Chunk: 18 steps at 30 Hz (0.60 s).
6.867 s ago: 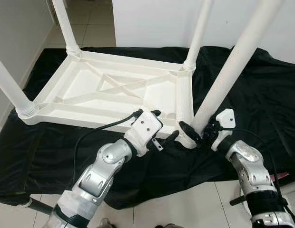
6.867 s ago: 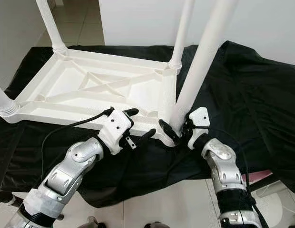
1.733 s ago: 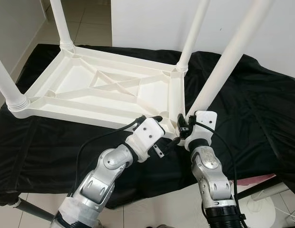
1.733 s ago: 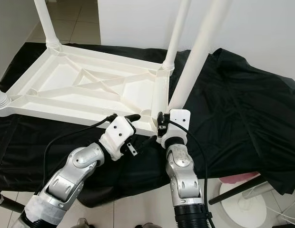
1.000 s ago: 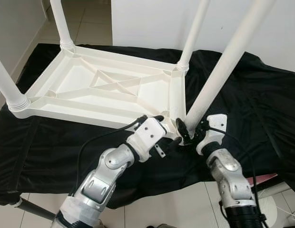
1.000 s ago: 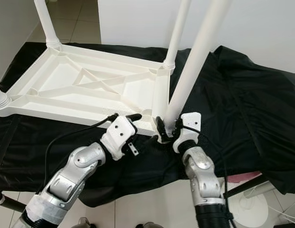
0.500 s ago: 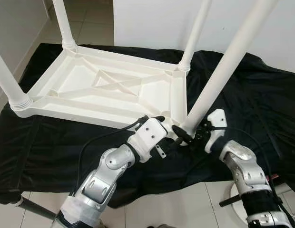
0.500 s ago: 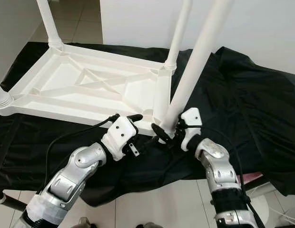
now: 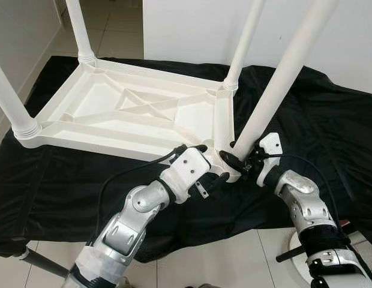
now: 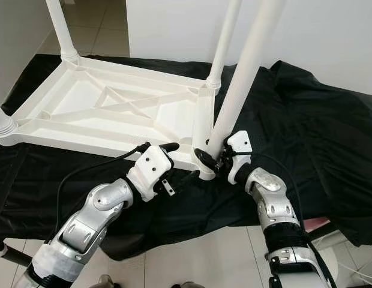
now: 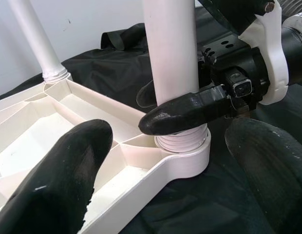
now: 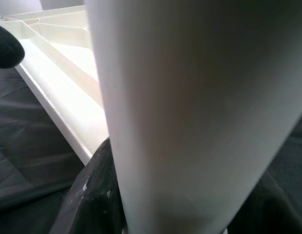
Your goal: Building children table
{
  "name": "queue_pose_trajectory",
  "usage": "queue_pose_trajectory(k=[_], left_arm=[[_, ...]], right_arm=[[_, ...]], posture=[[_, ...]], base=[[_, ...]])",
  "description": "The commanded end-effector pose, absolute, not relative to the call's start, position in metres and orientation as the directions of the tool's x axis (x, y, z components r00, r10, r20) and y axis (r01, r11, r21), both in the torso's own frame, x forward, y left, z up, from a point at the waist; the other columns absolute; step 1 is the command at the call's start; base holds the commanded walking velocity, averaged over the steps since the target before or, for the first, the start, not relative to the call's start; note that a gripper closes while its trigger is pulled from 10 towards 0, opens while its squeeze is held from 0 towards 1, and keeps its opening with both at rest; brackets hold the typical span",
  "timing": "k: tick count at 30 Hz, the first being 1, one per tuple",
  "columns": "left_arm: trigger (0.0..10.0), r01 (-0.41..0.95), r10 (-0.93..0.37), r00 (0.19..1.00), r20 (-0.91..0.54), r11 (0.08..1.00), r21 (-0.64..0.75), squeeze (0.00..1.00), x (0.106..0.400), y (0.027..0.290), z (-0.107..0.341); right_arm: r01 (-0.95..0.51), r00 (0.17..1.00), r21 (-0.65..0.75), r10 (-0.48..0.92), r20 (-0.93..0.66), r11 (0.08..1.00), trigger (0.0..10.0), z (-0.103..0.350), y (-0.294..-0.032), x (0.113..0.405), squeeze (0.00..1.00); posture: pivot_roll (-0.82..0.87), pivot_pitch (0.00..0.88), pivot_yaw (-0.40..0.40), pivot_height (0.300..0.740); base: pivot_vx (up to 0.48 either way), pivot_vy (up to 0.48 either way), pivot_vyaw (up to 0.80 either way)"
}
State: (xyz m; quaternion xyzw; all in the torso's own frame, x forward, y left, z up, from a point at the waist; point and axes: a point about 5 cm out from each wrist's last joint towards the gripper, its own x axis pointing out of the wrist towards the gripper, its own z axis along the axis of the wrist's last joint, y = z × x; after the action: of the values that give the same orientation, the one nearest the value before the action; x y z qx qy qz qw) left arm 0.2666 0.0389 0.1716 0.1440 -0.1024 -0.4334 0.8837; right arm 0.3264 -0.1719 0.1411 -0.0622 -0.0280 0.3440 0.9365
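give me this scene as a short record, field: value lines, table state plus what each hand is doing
table: white tabletop upside down on black cloth, four legs pointing up
near leg: leg stands in the near right corner socket
right hand: right hand shut around the base of that leg
left hand: left hand open at the tabletop's near corner, one finger either side of the socket
floor: pale tiles

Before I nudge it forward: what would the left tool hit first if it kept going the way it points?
Probably the right tool's black finger, which lies across the near side of the white plastic table leg where it screws into the upturned white tabletop's corner socket; the left tool stands open just short of it. The right tool grips that leg there too.
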Motion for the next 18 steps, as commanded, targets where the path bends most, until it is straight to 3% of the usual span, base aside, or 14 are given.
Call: queue_pose_trajectory(k=[1, 9, 11, 18], left_arm=[[10.0, 0.738, -0.795, 0.605, 0.041, 0.58, 0.346, 0.0, 0.264, 0.04, 0.168], [10.0, 0.739, -0.793, 0.608, 0.039, 0.583, 0.339, 0.0, 0.265, 0.04, 0.166], [10.0, 0.739, -0.789, 0.613, 0.036, 0.588, 0.329, 0.0, 0.267, 0.04, 0.163], [10.0, 0.745, -0.792, 0.609, 0.037, 0.588, 0.315, 0.0, 0.266, 0.039, 0.16]], right_arm=[[-0.624, 0.778, -0.14, 0.628, -0.018, 0.769, 10.0, 0.133, -0.169, 0.325, 0.0], [-0.541, 0.839, -0.123, 0.543, -0.019, 0.832, 10.0, 0.131, -0.173, 0.326, 0.0], [-0.443, 0.892, -0.088, 0.448, 0.049, 0.892, 10.0, 0.136, -0.174, 0.325, 0.0], [-0.251, 0.963, 0.013, 0.249, 0.103, 0.968, 10.0, 0.135, -0.166, 0.315, 0.0]], posture=[[0.06, 0.046, -0.13, 0.74], [0.06, 0.035, -0.132, 0.74], [0.05, 0.032, -0.132, 0.74], [0.04, 0.029, -0.126, 0.74]], base=[[0.0, 0.0, 0.0], [0.0, 0.0, 0.0], [0.0, 0.0, 0.0], [0.0, 0.0, 0.0]])
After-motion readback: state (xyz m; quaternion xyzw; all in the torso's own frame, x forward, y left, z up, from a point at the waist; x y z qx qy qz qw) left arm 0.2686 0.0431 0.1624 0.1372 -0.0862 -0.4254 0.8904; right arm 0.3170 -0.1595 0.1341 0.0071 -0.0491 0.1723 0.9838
